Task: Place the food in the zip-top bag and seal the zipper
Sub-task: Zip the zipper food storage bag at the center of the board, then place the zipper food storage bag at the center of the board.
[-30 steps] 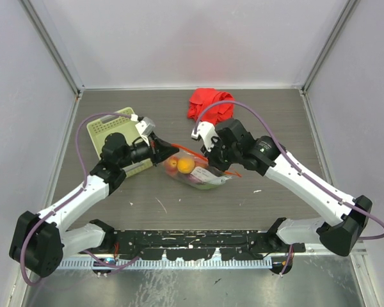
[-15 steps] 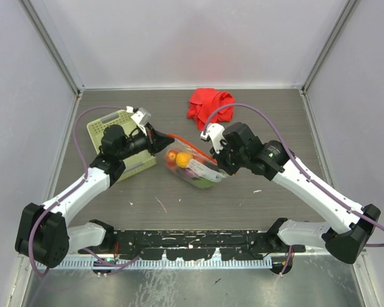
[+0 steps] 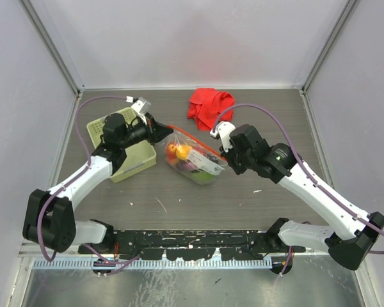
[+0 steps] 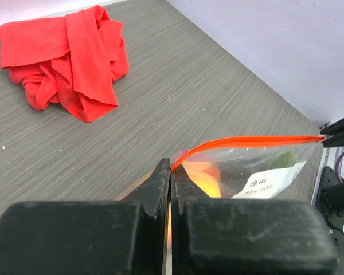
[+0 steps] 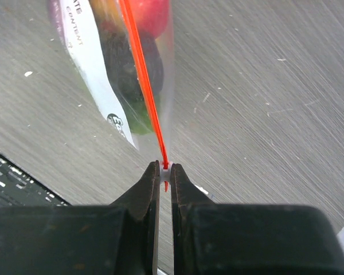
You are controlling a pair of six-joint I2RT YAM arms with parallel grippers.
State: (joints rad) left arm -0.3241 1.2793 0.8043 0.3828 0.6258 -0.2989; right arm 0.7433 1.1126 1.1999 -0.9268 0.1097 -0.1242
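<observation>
The clear zip-top bag [image 3: 195, 161] hangs stretched between my two grippers above the table. The food [image 3: 178, 152], red, orange, green and dark purple pieces, sits inside it. The red-orange zipper [image 3: 193, 141] runs taut along the bag's top edge. My left gripper [image 3: 162, 130] is shut on the zipper's left end; the left wrist view shows the strip [image 4: 246, 141] leaving the closed fingertips [image 4: 170, 169]. My right gripper [image 3: 225, 157] is shut on the zipper's right end, at a small white slider [image 5: 164, 170] between the fingertips, with the bag [image 5: 117, 63] hanging beyond.
A pale green slotted basket [image 3: 112, 153] lies under my left arm at the left. A crumpled red cloth [image 3: 208, 105] lies at the back centre and shows in the left wrist view [image 4: 69, 57]. Grey walls enclose the table on three sides.
Both grippers have kept hold of the bag and moved apart. The left gripper has moved back-left and the right gripper right, pulling the zipper straight.
</observation>
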